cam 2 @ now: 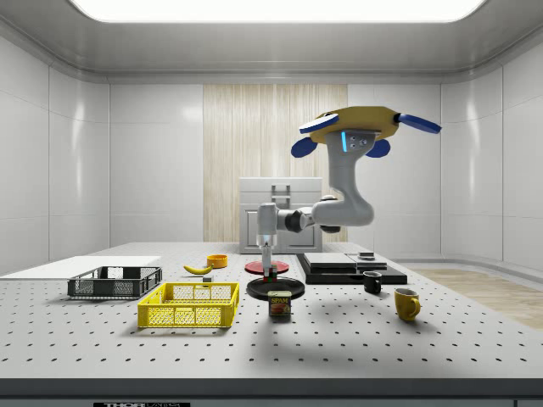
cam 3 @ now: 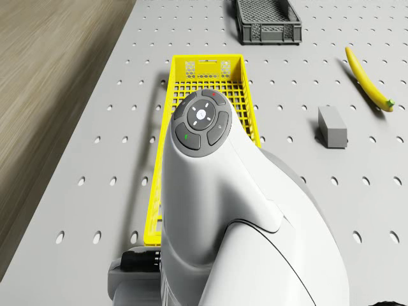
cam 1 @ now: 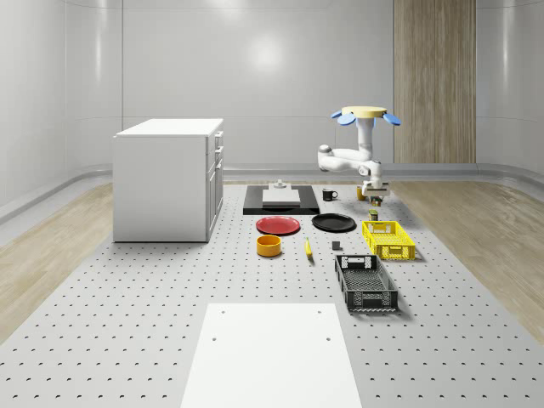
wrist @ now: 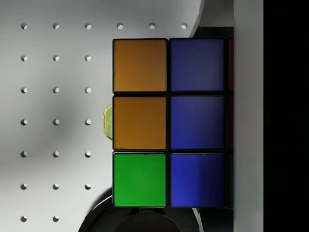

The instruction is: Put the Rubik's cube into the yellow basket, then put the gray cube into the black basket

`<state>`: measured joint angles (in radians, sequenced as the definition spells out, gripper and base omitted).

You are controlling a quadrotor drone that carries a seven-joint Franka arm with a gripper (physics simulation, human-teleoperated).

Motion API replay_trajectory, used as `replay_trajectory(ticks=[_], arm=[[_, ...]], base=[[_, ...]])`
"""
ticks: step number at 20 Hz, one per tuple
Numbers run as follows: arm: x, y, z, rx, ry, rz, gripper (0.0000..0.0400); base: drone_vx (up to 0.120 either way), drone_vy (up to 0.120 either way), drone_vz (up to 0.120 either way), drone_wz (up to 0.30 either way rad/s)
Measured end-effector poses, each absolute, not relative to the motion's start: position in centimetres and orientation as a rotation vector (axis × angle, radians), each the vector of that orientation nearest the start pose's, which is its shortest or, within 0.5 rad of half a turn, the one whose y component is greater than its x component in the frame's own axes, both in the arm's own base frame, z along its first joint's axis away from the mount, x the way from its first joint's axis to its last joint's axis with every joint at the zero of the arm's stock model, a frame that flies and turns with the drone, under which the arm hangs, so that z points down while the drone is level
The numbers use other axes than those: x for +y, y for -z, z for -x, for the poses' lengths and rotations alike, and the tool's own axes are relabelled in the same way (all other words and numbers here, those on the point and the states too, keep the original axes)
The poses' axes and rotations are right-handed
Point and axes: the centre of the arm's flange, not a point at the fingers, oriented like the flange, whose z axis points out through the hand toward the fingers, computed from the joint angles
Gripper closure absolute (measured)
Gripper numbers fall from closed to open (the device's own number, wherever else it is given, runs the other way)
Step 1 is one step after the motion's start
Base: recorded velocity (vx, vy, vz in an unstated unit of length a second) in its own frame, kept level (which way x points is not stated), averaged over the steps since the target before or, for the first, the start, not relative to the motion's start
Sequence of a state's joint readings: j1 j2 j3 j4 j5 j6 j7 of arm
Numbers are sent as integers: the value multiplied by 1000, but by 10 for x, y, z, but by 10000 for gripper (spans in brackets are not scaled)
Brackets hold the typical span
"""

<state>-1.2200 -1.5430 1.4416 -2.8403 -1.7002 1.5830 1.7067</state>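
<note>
Your hand hangs at the end of the down-turned arm and is clenched on the Rubik's cube. In the wrist view the cube sits right against the camera, with orange, green and blue tiles facing it and a dark finger along one side. In the side view the cube appears clear of the desk, just above the black plate, so I judge it lifted and carried rather than resting.

The relation that matters is where the yellow basket lies from the hand. In the side view it sits lower, toward that view's left and nearer the camera. In the whole-scene view the hand is beyond the basket's far short end. The drone view shows the basket's long axis running straight away from under the arm, so you would come in over a short end and travel along its length. The cube is not yet over the basket's opening.

The drone hovers above the far part of the desk, over the arm and near the small can.

Further out, the gray cube lies on the desk beside the yellow basket, between it and the banana. The black basket stands past the yellow basket's far end.
</note>
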Motion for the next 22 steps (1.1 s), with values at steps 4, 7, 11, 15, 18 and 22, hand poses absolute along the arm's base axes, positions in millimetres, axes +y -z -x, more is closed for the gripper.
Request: replay_trajectory(ticks=[4,7,11,15,18,22], arm=[[-2,-475,-319,-2,-785,-1,75],[-2,-475,-319,-2,-785,-1,75],[-2,-475,-319,-2,-785,-1,75],[-2,-475,-319,-2,-785,-1,75],[-2,-475,-319,-2,-786,-1,75],[-2,-475,-319,-2,-786,-1,75]], base=[[120,0,0,0],[120,0,0,0],[120,0,0,0],[120,0,0,0],[120,0,0,0],[120,0,0,0]])
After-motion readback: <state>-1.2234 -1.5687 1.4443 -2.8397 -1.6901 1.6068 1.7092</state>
